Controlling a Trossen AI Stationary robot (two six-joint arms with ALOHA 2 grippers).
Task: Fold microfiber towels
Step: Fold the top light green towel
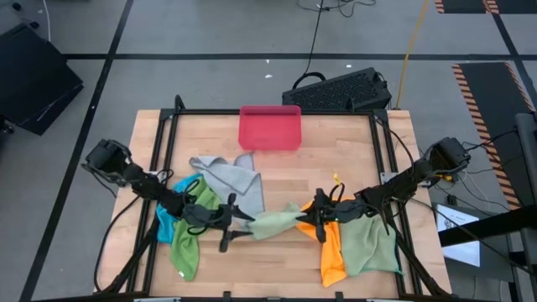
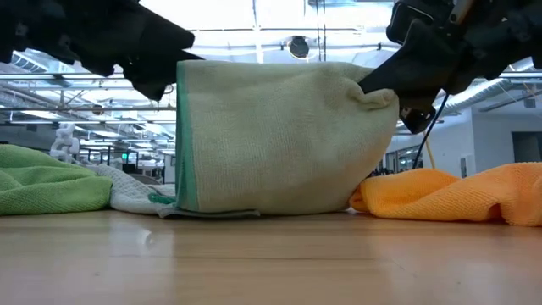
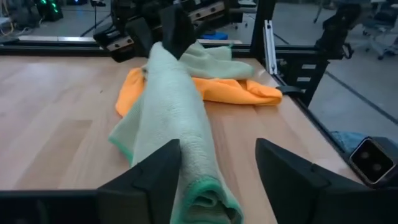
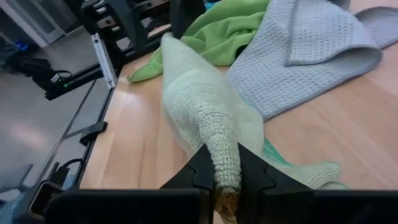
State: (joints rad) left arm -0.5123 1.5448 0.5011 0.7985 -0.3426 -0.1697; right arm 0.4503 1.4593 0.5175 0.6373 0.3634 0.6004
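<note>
Pale green towel [image 1: 273, 223] stretched between left tool [image 1: 237, 220] and right tool [image 1: 309, 216]

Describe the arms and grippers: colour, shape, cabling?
Both arms are black, slim and jointed, with bulky bases at the table's outer edges and thin dark cables alongside. The left gripper has two broad, wedge-shaped matte black fingers. The right gripper has matching black fingers.

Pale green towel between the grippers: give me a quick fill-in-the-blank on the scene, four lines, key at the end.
1. The right gripper is shut on the ____ end of the pale green towel.
2. The left gripper has its jaws ____ around the towel's other end.
3. The orange towel lies under the ____ arm.
4. The tray at the table's far edge is ____ in colour.

Missing words: bunched; open; right; pink-red
</note>
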